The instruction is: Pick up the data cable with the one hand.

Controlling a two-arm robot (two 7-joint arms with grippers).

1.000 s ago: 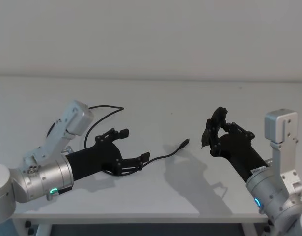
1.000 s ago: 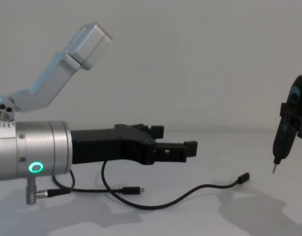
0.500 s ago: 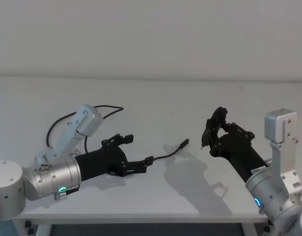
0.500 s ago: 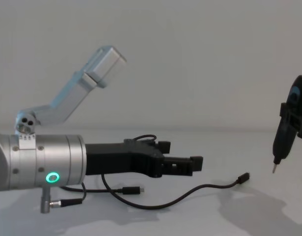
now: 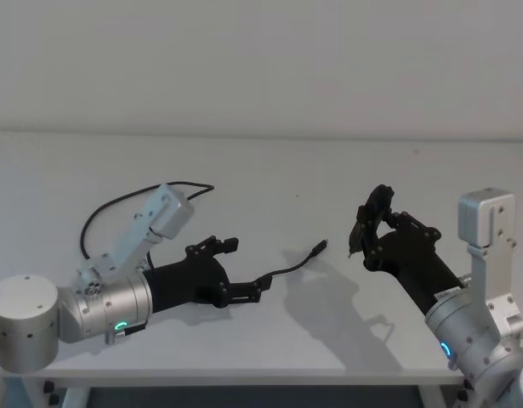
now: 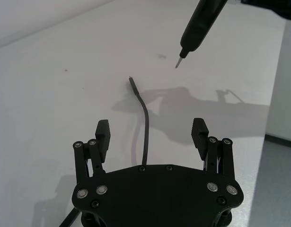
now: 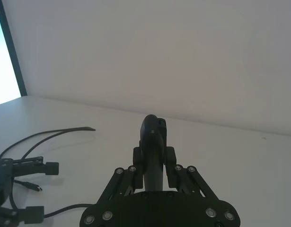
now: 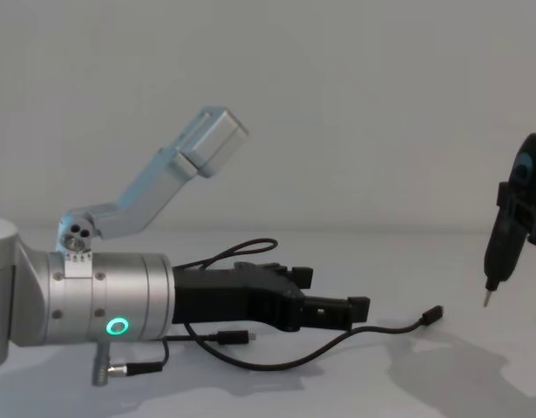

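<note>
Your black two-finger left end effector (image 6: 150,127) has pushed forward and lower, spread fingers now straddling the thin black data cable (image 5: 291,267) on the white table (image 5: 270,170), so closing looks next, while the right end effector (image 5: 377,211) pinches a dark pen-shaped tool (image 8: 499,248).

The data cable (image 5: 288,268) is lying on the tabletop (image 5: 244,170), looping from the left half toward the middle, with one plug pointing right. The left gripper (image 5: 241,269) is hovering low toward the front edge, left of centre, its spread fingers straddling the cable. Over the right half, the right gripper (image 5: 373,217) is clasping a pen-shaped tool (image 5: 360,228) tip-down, apart from that plug.
</note>
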